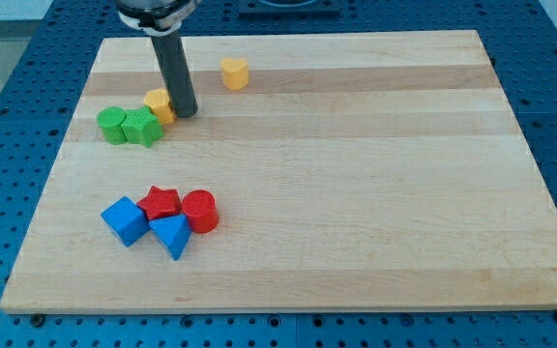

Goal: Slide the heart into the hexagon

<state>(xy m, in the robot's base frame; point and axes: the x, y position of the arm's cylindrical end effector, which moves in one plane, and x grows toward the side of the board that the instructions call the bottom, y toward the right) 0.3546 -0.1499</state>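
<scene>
So at the view's left the green blocks (130,126) sat clustered, with the yellow hexagon (158,103) touching them and my tip (184,114) pressed against its right side; no fingers here, just a rod. The yellow heart (234,72) was well apart up right, so basically everything was left.

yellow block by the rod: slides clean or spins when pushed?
Yellow block beside my tip is flat-based, so it probably slides rather than rolls. Small, likely light. It touches a green block, so an off-centre push may well spin it.
</scene>
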